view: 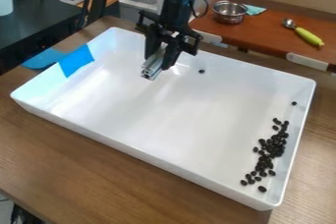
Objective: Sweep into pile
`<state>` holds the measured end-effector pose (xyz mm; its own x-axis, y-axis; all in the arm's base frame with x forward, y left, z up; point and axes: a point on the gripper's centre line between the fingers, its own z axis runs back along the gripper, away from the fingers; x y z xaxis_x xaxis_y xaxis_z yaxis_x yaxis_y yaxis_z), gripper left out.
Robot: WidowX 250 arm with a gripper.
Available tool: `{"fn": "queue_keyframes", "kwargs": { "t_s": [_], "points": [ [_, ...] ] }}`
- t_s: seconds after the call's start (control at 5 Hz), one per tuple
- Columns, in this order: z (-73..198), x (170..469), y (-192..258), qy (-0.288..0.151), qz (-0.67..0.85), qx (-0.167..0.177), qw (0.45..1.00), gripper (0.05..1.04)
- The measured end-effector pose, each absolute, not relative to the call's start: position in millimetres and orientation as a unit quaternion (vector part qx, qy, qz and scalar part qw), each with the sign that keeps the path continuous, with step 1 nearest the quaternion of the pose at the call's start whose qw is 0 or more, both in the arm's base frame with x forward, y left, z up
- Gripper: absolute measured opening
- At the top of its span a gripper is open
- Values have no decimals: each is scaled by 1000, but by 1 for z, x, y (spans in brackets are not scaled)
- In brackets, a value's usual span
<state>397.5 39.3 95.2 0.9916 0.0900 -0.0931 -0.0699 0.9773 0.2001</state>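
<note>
Most of the dark beans (276, 148) are gathered in a loose, narrow band beside the short wall at the view's right of the white tray (151, 115), which is set on the wooden tabletop (98, 171). Two are left apart: a lone bean (202, 71) near the far long wall, and an outlying bean (294, 103) just past the band's far end. The sweep is judged to be well under way, with the stragglers to be collected. A silvery bar (153, 67) is gripped by the hand (160, 58) at the far side of the tray, the fingers being parted only by the bar's thickness. The bar's long axis is slanted downward, its lower end pointed toward the near left. The band's long axis is aligned roughly with the short wall. Next, the bar probably needs to be placed behind the lone bean, lowered and drawn toward the band.
</note>
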Motion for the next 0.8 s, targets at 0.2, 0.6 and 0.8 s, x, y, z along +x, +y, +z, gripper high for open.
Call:
{"fn": "queue_keyframes", "kwargs": {
  "t_s": [0.2, 0.6, 0.8],
  "points": [
    [77, 395, 34, 90, 53, 134, 986, 387],
    [54, 406, 22, 122, 59, 172, 976, 387],
    [52, 409, 15, 119, 59, 179, 975, 387]
  ]
}}
